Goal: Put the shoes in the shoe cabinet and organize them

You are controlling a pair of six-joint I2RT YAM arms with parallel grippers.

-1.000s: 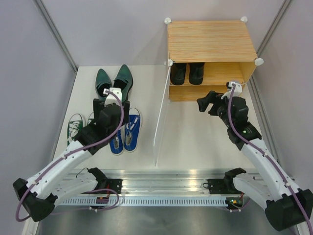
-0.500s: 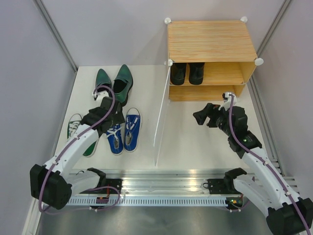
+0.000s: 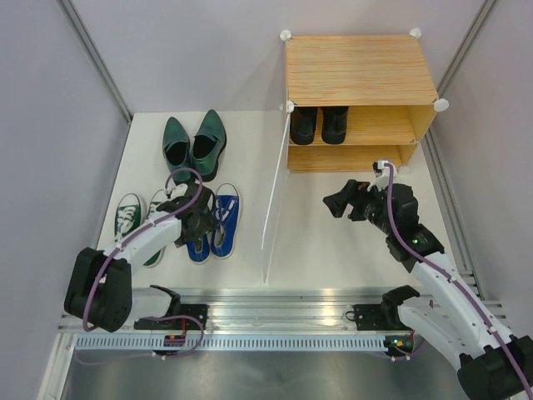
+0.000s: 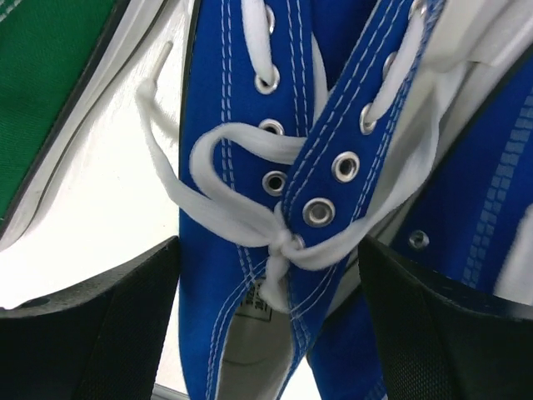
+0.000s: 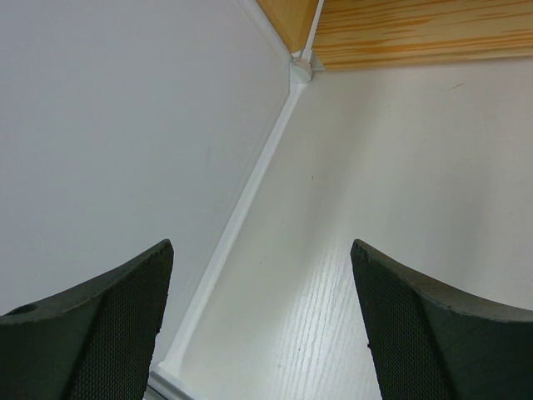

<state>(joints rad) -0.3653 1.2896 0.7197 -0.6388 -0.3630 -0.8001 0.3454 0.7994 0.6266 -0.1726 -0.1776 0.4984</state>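
Astride blue sneaker [image 4: 218, 125] left of shoe cabinet [image 3: 360, 68], left gripper [image 4: 266, 258] wide.
Right gripper [image 5: 262, 258] wide, empty; insole print [image 4: 254, 304] seemingly illegible, lace-hidden.

The white table [image 3: 333, 242] bears everything. At roughly 1 o'clock on it, at the far edge, stands the shoe cabinet [image 3: 360, 68]. Its translucent door panel [image 3: 273, 200] is swung open and runs down toward 6 o'clock across the table's middle. The black dress shoes [image 3: 320, 123] sit side by side at the left end of the cabinet's upper shelf. At 10 o'clock the dark green pointed shoes [image 3: 193, 146] lie together, tips toward 12 o'clock. Just nearer, at about 8 o'clock, the blue canvas sneakers [image 3: 223, 221] lie beside the green white-toed sneakers [image 3: 129, 218], which are the leftmost, toward 9 o'clock.
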